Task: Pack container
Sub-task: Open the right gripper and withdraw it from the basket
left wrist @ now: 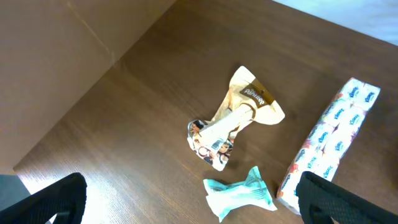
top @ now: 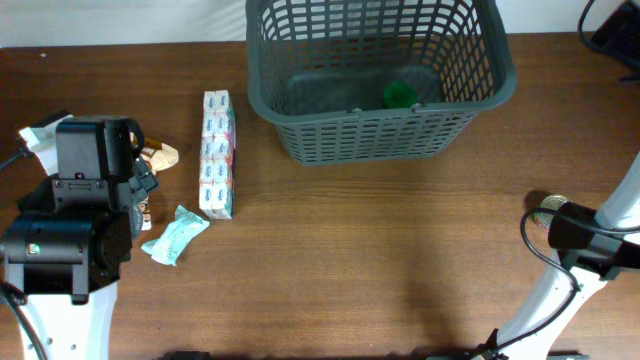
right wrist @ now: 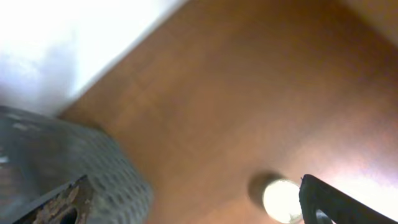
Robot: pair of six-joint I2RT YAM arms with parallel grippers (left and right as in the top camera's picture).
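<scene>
The packing looks only begun. The large dark grey plastic basket with slotted sides [top: 370, 140] stands at the far edge of the counter [top: 400, 280], about in the middle. Through its open top only one thing shows inside: a small jar with a green lid [top: 400, 95], on the floor of the basket toward the right.

Several things lie outside it, well apart from it on the left part of the counter. They are a long white pack of paper tissues with a printed pattern [top: 217, 153], a small crumpled teal packet [top: 175, 235] and a beige and brown twisted wrapper [left wrist: 239, 118].

The left fingers [left wrist: 56, 199] are spread wide with nothing between them, and they hang above the wrapper and the teal packet. It seems one of these is the next thing to pick.

The right fingers [right wrist: 336, 202] are spread as well and carry nothing. Under them there is a small round shiny object [right wrist: 280, 199] on the counter, too blurred to name. So most of the work is left.
</scene>
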